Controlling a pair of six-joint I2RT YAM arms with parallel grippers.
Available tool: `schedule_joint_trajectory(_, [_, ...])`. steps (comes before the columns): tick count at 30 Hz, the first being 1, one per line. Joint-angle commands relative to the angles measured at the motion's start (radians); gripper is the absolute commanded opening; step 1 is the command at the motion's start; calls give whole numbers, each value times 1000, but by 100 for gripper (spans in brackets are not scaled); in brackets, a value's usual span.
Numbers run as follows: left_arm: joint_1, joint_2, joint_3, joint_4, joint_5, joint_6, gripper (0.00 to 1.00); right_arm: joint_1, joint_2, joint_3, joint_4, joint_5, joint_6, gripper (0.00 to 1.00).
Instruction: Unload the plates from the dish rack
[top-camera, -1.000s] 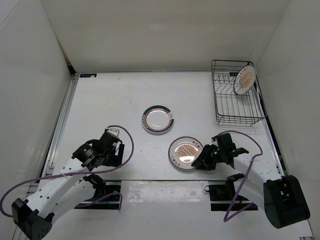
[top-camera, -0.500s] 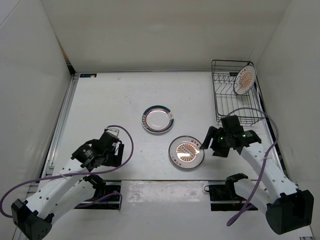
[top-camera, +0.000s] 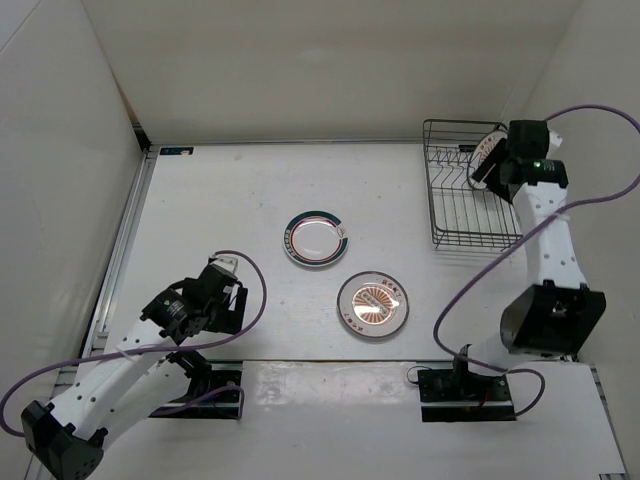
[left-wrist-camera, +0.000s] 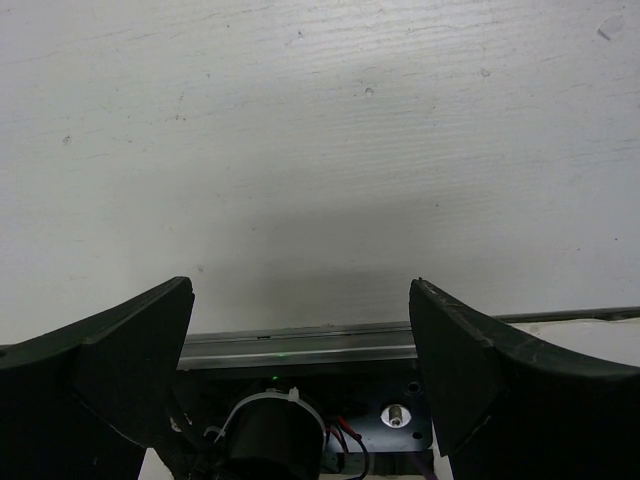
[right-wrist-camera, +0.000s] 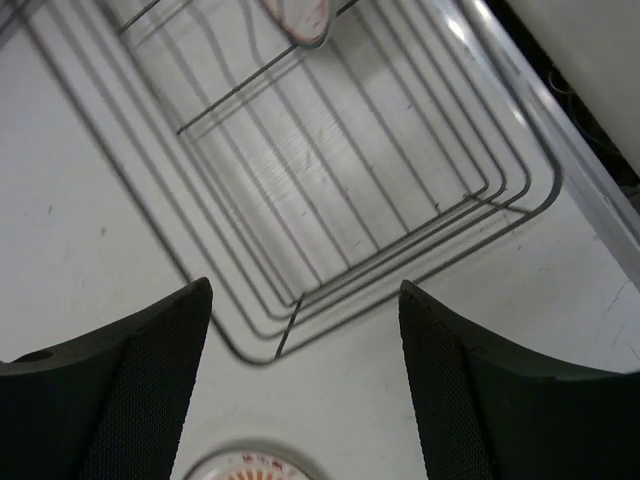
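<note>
The black wire dish rack (top-camera: 434, 192) stands at the back right. One orange-sunburst plate (top-camera: 491, 152) stands upright in it; its edge shows in the right wrist view (right-wrist-camera: 300, 18). A second sunburst plate (top-camera: 373, 304) lies flat on the table, seen also at the bottom of the right wrist view (right-wrist-camera: 245, 468). The green-and-red-rimmed plate (top-camera: 316, 238) lies flat at the table's middle. My right gripper (top-camera: 497, 160) is open and empty, raised above the rack (right-wrist-camera: 330, 280). My left gripper (top-camera: 228, 300) is open and empty, low at the near left.
White walls enclose the table on three sides; the right wall runs close beside the rack. A metal rail (left-wrist-camera: 300, 345) and the left arm's base lie at the near edge. The right arm's purple cable (top-camera: 480, 280) loops beside the rack.
My right arm has swung up from beside the sunburst plate on the table to above the rack at the back right. The left arm and the plates have not moved.
</note>
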Motion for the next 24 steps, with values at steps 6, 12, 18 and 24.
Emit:
schedule_joint_trajectory(6, [0, -58, -10, 19, -35, 11, 100, -125, 402, 442, 71, 100, -17, 76])
schedule_joint_trajectory(12, [0, -62, -9, 21, -35, 12, 100, -150, 543, 519, 178, -25, -123, 73])
schedule_joint_trajectory(18, [0, -69, -7, 16, -35, 12, 100, -162, 672, 582, 140, -70, -179, 63])
schedule_joint_trajectory(24, [0, -52, -13, 25, -29, 14, 100, -163, 706, 559, 109, -62, -168, 54])
